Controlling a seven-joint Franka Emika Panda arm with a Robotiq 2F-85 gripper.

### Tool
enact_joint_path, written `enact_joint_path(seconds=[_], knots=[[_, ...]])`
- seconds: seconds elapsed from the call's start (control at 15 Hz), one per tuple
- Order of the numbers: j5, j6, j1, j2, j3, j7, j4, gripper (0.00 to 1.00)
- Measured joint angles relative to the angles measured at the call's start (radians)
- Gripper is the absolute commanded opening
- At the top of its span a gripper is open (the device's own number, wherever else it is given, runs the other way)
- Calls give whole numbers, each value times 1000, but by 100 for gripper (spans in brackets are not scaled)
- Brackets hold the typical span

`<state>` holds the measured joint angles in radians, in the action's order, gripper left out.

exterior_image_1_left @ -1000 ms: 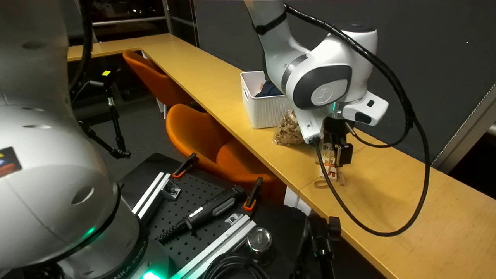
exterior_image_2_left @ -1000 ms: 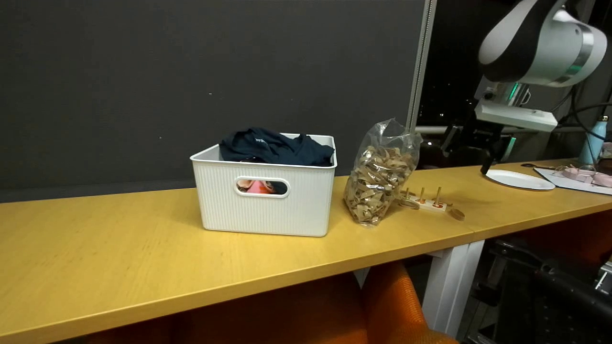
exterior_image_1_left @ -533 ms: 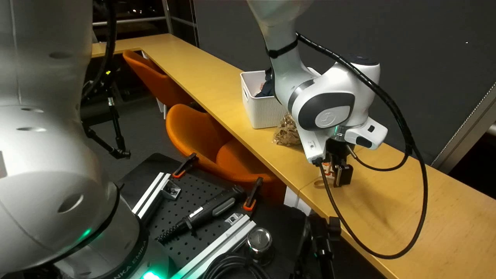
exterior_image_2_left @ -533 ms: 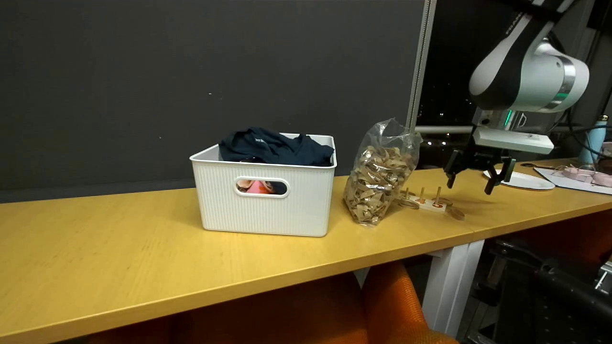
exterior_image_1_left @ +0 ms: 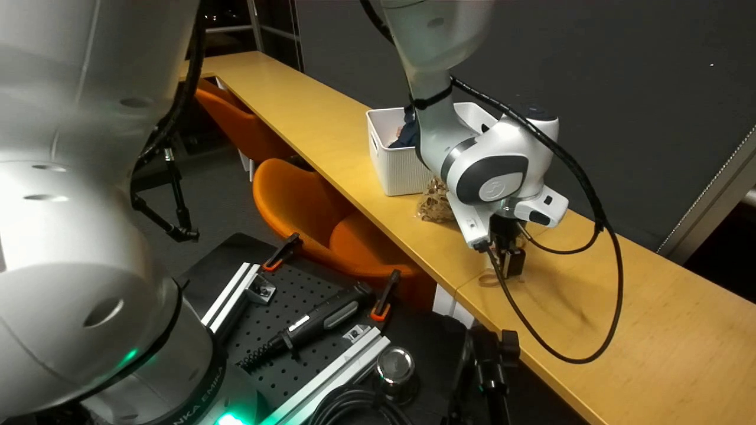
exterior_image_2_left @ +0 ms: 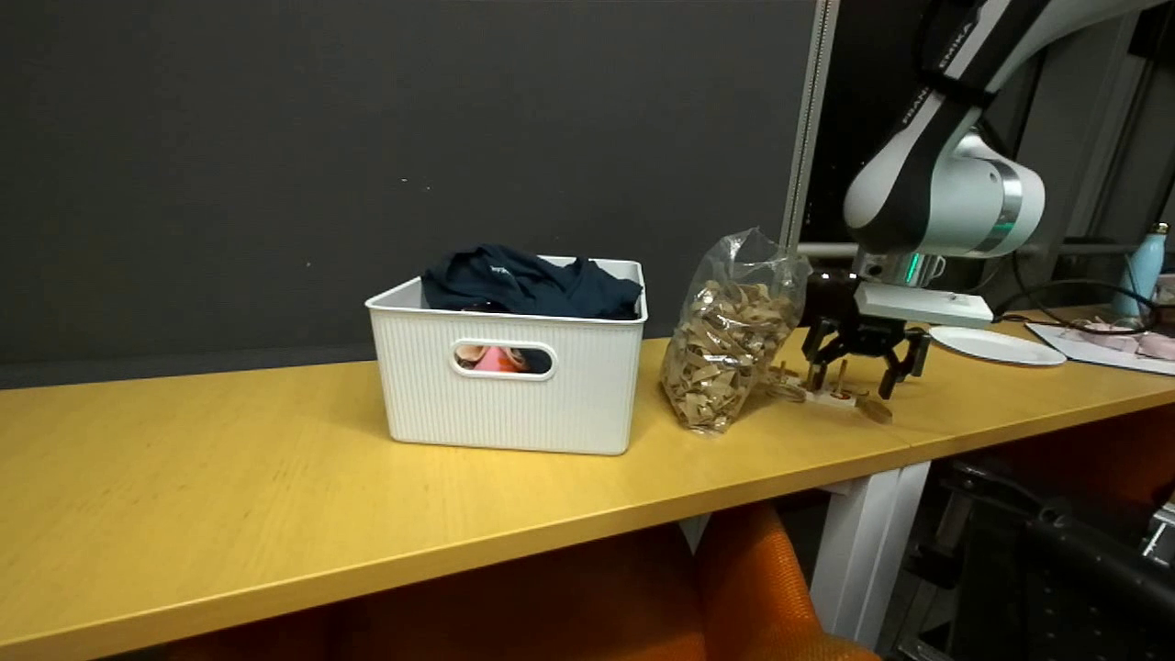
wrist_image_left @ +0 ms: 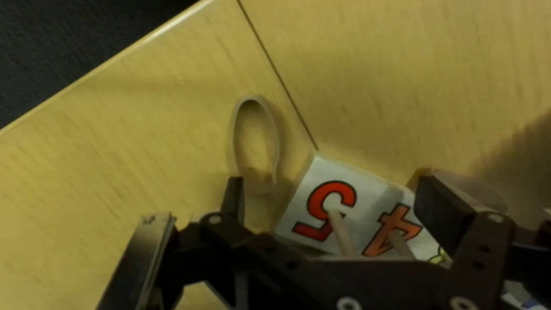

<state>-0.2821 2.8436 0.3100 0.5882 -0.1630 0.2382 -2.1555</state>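
My gripper points down with its fingers wide apart and nothing held between them. Below it, in the wrist view, lies a white number board bearing a red 5 and an orange 4, with a wooden peg rising from it. A loose tan band rests on the table past the left finger; a second band is partly hidden behind the right finger. In an exterior view the gripper hangs low over the board; whether it touches a peg I cannot tell.
Beside the board stands a clear bag of tan bands, then a white bin holding dark cloth. A white plate and blue bottle are farther along the table. A black cable loops off the arm.
The arm has come down and shifted toward the bag, so the gripper now hangs over the number board. Its jaws have stayed open. Board, bands, bag and bin look unmoved.
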Motion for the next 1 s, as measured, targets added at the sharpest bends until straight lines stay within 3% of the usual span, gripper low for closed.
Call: enact_joint_path(seconds=[0.4,0.47,0.67,1.0], knots=[[0,1,-9,44,24,0,11,100],[0,1,-9,44,24,0,10,75],[0,1,-8,43,20,-1,9,60],[0,0,-10,33,24,-1,9,22]])
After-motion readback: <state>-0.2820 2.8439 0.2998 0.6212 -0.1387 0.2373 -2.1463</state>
